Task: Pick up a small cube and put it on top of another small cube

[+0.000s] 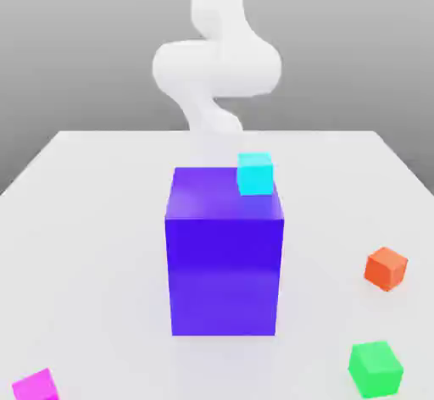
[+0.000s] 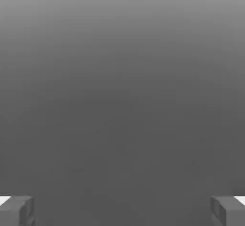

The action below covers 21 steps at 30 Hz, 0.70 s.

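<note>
Several small cubes lie about in the exterior view. A cyan cube (image 1: 255, 174) appears to rest at the far right corner of the top of a big blue-violet block (image 1: 224, 271). On the white table sit an orange cube (image 1: 386, 269), a green cube (image 1: 375, 368) and a magenta cube (image 1: 36, 386). In the hand view my gripper (image 2: 122, 211) is open, its grey fingertips (image 2: 16, 210) far apart with nothing between them and plain grey background beyond.
The white arm (image 1: 216, 63) rises behind the big block at the far side of the table (image 1: 85, 220). The block stands in the table's middle, taller than every small cube. The green and magenta cubes lie near the front edge.
</note>
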{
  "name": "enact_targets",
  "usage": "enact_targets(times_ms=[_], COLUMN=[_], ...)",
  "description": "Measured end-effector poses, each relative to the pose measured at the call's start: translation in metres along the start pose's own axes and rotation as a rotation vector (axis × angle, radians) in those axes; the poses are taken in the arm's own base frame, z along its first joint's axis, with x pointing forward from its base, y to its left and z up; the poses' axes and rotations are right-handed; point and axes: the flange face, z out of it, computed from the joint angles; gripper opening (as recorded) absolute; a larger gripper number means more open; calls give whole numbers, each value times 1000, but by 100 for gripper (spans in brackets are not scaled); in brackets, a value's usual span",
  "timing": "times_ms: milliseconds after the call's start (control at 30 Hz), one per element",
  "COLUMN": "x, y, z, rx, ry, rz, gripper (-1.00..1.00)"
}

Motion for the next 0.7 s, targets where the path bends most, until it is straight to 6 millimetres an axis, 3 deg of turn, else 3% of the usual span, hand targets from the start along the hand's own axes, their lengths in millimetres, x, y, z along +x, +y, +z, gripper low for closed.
enact_targets(times_ms=[167, 367, 533, 700], x=[24, 44, 52, 53], y=[17, 57, 106, 172], z=[86, 184, 263, 335], rx=[-120, -260, -377, -497], ry=[-47, -94, -129, -155], rz=[134, 295, 433, 581], gripper=[0, 0, 0, 0])
